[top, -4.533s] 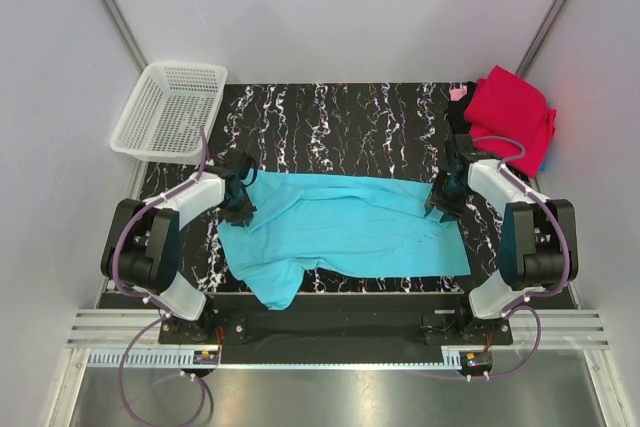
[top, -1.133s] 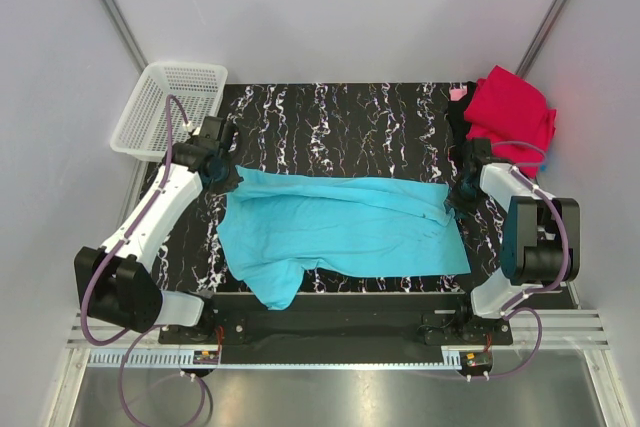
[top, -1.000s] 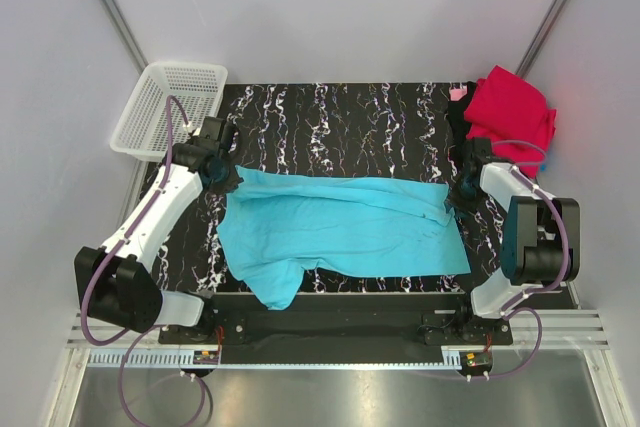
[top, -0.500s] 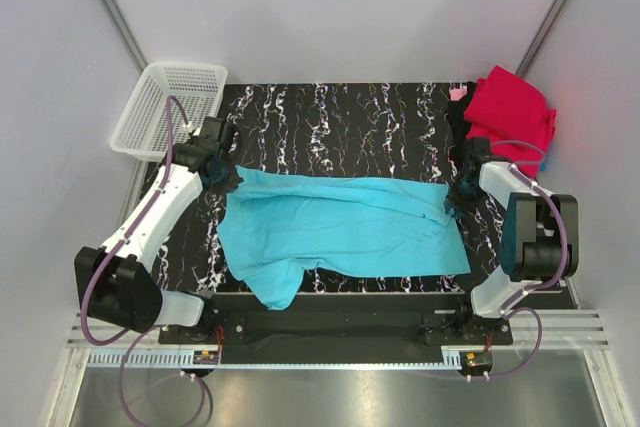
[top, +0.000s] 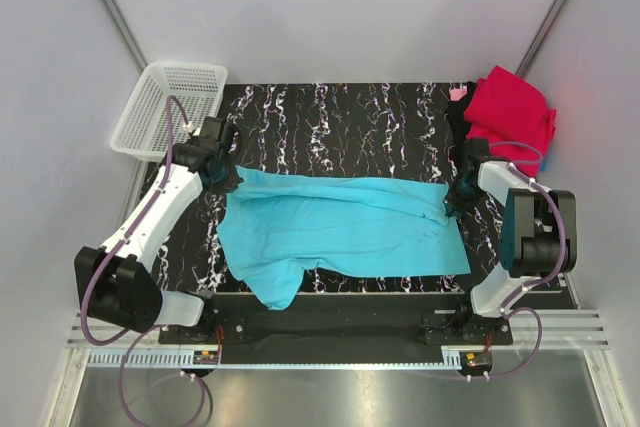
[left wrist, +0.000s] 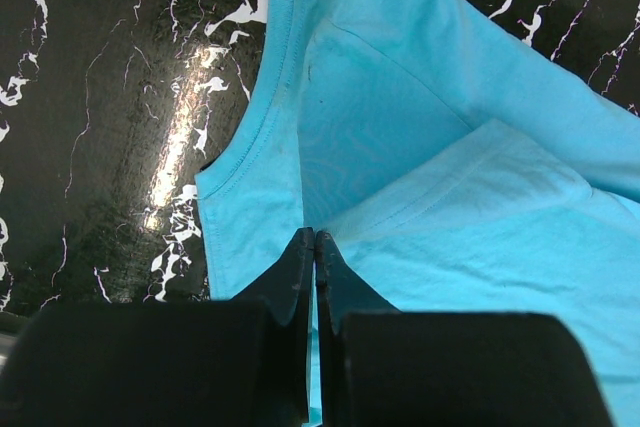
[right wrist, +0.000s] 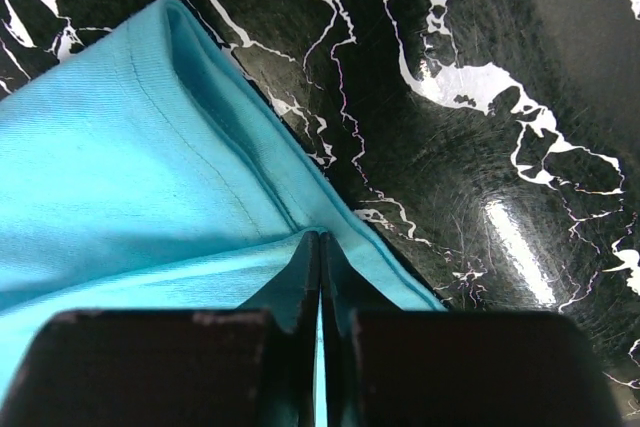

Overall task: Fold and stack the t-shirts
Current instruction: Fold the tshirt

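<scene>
A turquoise t-shirt (top: 340, 227) lies spread wide across the black marbled table (top: 340, 122), one sleeve hanging over the near edge. My left gripper (top: 224, 180) is shut on its far left corner; in the left wrist view (left wrist: 315, 237) the jaws are pressed together with cloth (left wrist: 420, 147) between them. My right gripper (top: 452, 197) is shut on its far right corner, with the hem (right wrist: 200, 147) pinched between the closed jaws in the right wrist view (right wrist: 320, 237). A crimson t-shirt (top: 512, 115) lies crumpled at the far right, on top of pink, black and blue cloth.
A white mesh basket (top: 170, 109) stands at the far left corner, just behind my left gripper. Grey walls close in the table on the left, right and back. Bare marbled surface shows behind the turquoise shirt.
Since 4.5 s ago my left arm has raised its gripper well above the table. My right gripper shifted slightly outward. Only my right arm has moved slightly in the last second.
</scene>
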